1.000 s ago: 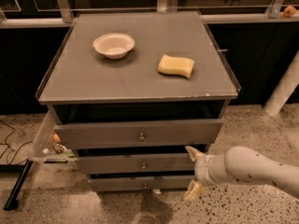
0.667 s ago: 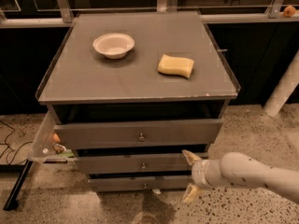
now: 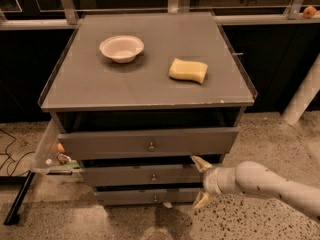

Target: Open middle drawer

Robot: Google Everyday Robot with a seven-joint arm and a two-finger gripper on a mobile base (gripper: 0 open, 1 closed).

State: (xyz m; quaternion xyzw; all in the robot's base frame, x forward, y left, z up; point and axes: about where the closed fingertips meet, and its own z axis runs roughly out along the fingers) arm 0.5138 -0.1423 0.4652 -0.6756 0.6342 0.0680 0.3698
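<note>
Hovering just right of the middle drawer (image 3: 125,175), your gripper (image 3: 202,182) is holding its 2 fingers apart, probably lining up for the knob (image 3: 153,177).

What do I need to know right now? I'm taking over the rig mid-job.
Gripper: open, at the right end of the middle drawer, with one finger above the front and one below. Contact is unclear.
Middle drawer: its front sits further back than the top drawer. The gripper is away from its knob.
Under way: the approach.
Left: take hold and pull the middle drawer out.
On the cabinet top: bowl and sponge.
</note>
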